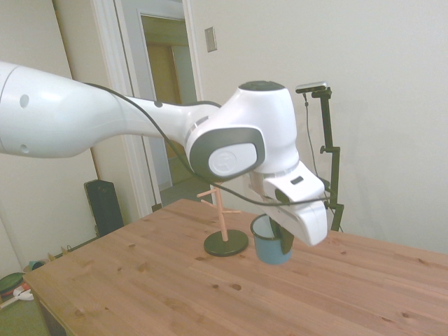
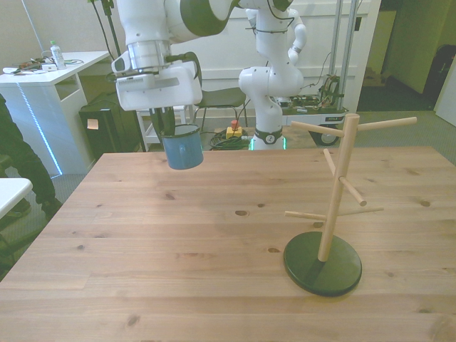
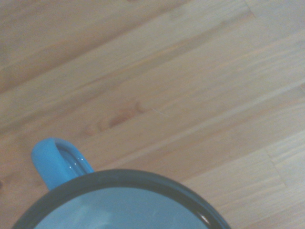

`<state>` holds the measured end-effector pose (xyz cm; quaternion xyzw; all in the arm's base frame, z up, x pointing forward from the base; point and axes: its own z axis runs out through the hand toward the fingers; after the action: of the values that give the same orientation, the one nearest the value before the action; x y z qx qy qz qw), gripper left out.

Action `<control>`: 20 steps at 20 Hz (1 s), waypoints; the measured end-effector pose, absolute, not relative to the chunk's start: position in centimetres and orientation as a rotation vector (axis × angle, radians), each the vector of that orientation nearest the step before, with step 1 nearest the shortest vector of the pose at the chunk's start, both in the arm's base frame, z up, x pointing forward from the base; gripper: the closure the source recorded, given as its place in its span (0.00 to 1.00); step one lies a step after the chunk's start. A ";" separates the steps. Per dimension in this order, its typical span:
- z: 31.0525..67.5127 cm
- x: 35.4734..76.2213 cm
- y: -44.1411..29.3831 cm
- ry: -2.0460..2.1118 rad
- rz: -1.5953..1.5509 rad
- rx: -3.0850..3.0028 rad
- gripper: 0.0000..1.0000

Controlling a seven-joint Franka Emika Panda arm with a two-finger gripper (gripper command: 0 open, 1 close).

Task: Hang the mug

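My gripper (image 2: 169,130) is shut on the rim of the mug (image 2: 182,148), a small light-blue mug with a dark rim, and holds it upright well above the table's far part at the front view's left. The side view shows the mug (image 1: 271,242) hanging under my gripper (image 1: 278,225), close to the peg stand (image 1: 222,215). The wrist view catches only the mug's dark rim (image 3: 124,179) and blue handle (image 3: 53,162) over the wood. The wooden peg stand (image 2: 335,187) rises from a dark round base (image 2: 322,264) at the front view's right, well apart from the mug.
The wooden table (image 2: 178,249) spreads wide between mug and stand. Behind the table stand a second white robot arm (image 2: 274,64) and a chair. At the front view's left are a white desk (image 2: 43,71) and a person in dark clothing (image 2: 13,153).
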<state>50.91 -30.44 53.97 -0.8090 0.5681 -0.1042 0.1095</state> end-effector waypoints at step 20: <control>63.6 57.3 -14.2 1.635 -0.399 -2.308 1.00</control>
<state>57.26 -14.23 63.61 -0.7999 0.5665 -0.1382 0.1422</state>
